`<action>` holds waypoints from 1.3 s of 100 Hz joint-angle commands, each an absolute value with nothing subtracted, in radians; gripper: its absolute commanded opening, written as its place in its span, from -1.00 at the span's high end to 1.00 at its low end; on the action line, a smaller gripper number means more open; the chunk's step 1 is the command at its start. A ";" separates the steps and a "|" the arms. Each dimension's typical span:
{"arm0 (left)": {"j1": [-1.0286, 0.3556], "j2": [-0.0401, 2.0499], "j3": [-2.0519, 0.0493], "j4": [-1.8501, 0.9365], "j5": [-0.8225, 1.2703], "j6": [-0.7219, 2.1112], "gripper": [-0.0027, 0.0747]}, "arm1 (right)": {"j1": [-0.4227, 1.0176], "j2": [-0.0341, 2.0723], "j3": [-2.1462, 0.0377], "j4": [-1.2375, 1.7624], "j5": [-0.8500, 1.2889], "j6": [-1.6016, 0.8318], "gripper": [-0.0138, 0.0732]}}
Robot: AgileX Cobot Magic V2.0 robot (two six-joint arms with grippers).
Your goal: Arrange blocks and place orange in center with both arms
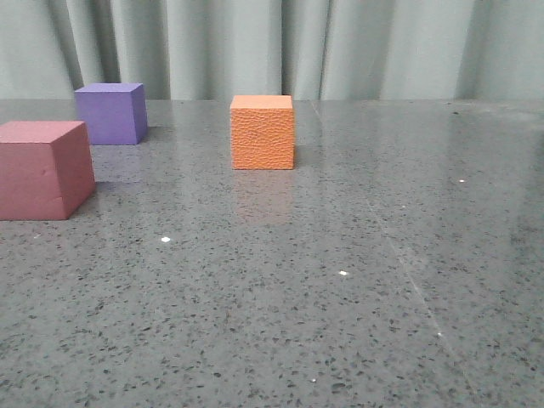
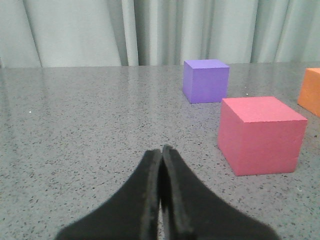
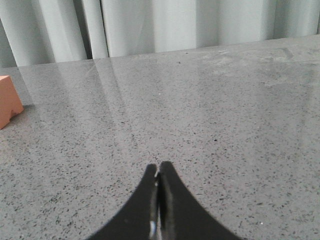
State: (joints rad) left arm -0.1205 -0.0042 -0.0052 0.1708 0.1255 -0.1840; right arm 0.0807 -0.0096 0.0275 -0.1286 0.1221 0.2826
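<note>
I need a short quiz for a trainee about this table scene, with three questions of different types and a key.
1. True or false: the left gripper holds the purple cube.
2. Multiple choice: in the front view, which cube is nearest the camera? A) the orange cube B) the pinkish-red cube C) the purple cube
3. Fill the blank: the right gripper is ____ and empty.

Key
1. False: it is shut and empty, apart from every cube.
2. B
3. shut

There are no words, numbers or signs to read here, not on the blocks, the table or the curtain.
</note>
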 commanded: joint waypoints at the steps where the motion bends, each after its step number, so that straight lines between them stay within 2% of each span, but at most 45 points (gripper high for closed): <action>1: -0.118 -0.037 0.049 0.167 0.036 -0.185 0.98 | 0.075 -0.035 0.013 -0.132 0.034 0.271 0.96; 65: -0.118 -0.037 0.047 0.167 0.000 -0.185 0.98 | 0.075 -0.035 0.013 -0.132 0.034 0.271 0.96; 76: -0.118 -0.033 0.014 0.052 0.030 -0.192 0.98 | 0.075 -0.035 0.013 -0.132 0.034 0.271 0.96; 96: -0.118 0.067 -0.190 -0.014 0.177 -0.192 0.98 | 0.075 -0.035 0.013 -0.132 0.034 0.271 0.96; 114: -0.118 0.285 -0.504 -0.014 0.444 -0.187 0.98 | 0.075 -0.035 0.013 -0.132 0.034 0.271 0.96; 130: -0.118 0.480 -0.753 -0.014 0.592 -0.187 0.98 | 0.075 -0.035 0.013 -0.132 0.034 0.271 0.96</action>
